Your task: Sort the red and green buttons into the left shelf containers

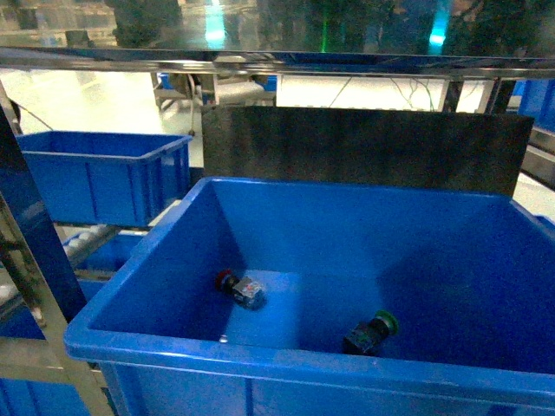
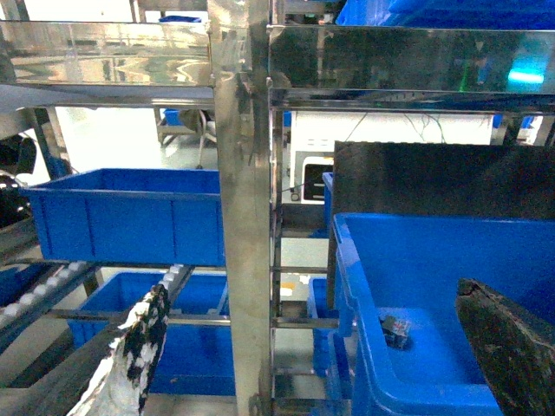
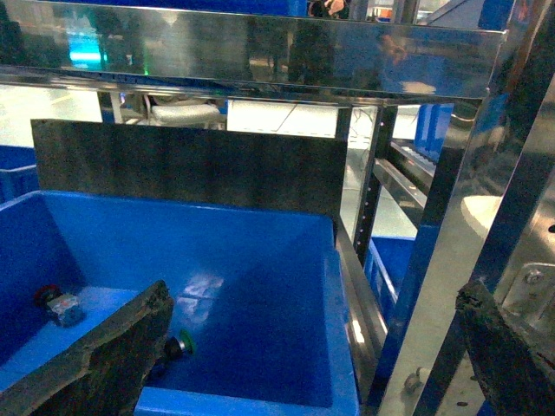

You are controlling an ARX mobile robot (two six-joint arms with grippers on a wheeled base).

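Both claws wait spread and empty in front of the big bin of bright blue plastic point(image 1: 130, 342). In the left wrist view the left claw point(image 2: 316, 347) shows one paint-chipped black finger point(image 2: 139, 342) at 7 o'clock and another at 4 o'clock, wide apart with nothing between; the right claw point(image 3: 316, 347) shows dark worn fingers point(image 3: 104, 355) at 7 and 4 o'clock, likewise parted — neither appears in the head view.

On the bin floor lie the two parts to be sorted: the red-capped push-button on a grey block body point(image 1: 240, 288) at about 7 o'clock in the head view, on its side, and the green-capped push-button on a dark body point(image 1: 371, 333) at 5 o'clock, also on its side, well apart from the first.

The risks, as judged: the bin is deep and its walls slope, so a claw descending near the rim could strike it; the small tipped bodies could roll or slip from a grip. The steel upright post point(image 2: 243, 208) stands between this bin and the left shelf's blue plastic containers point(image 2: 130, 217) at 9 o'clock — a carried button could hit it or drop short onto the roller rails point(image 2: 52, 282). What the left containers hold cannot be seen.
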